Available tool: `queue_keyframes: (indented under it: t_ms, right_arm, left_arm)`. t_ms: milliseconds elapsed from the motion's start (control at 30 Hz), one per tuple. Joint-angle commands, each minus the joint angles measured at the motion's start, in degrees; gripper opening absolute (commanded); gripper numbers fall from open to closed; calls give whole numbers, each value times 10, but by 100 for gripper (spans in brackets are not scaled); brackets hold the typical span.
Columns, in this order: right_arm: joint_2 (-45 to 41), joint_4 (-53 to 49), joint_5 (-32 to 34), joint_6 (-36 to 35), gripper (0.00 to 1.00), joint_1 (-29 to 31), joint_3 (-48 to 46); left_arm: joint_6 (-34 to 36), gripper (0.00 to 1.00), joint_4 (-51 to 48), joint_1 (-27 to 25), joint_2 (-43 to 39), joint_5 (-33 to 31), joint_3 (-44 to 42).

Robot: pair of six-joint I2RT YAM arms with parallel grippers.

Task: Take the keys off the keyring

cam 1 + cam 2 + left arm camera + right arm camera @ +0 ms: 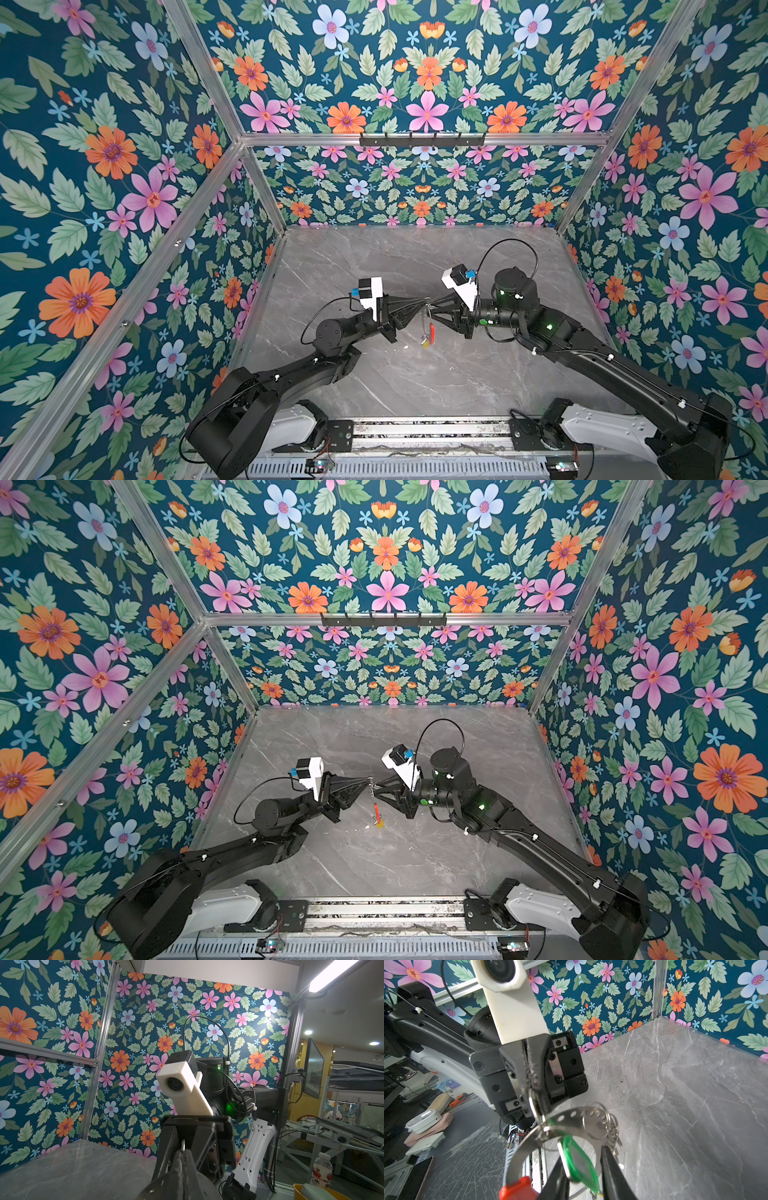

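The left end effector (534,1086) is clamped on a small ring (532,1103), so the keyring (571,1114) hangs free below it. The right end effector (582,1153) has the green key (579,1165) between its fingers (612,1172), probably to pull it free. Whether they pinch it, I cannot tell.

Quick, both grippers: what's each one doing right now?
Left gripper: shut on a small silver ring of the keyring.
Right gripper: jaws apart either side of the green key; whether it grips cannot be told.
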Motion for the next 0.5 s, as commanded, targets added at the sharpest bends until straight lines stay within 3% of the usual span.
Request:
queue_keyframes:
  t_ms: [0, 333, 467]
  right_arm:
    - [2, 19, -2, -5, 25, 0, 6]
    - [-11, -4, 1, -11, 2, 1, 3]
    - [-16, -23, -7, -20, 0, 1, 5]
  left_arm:
    - [-7, 0, 32, 0, 0, 6, 1]
    - [-4, 0, 25, 1, -8, 10, 1]
    - [6, 0, 6, 1, -18, 15, 2]
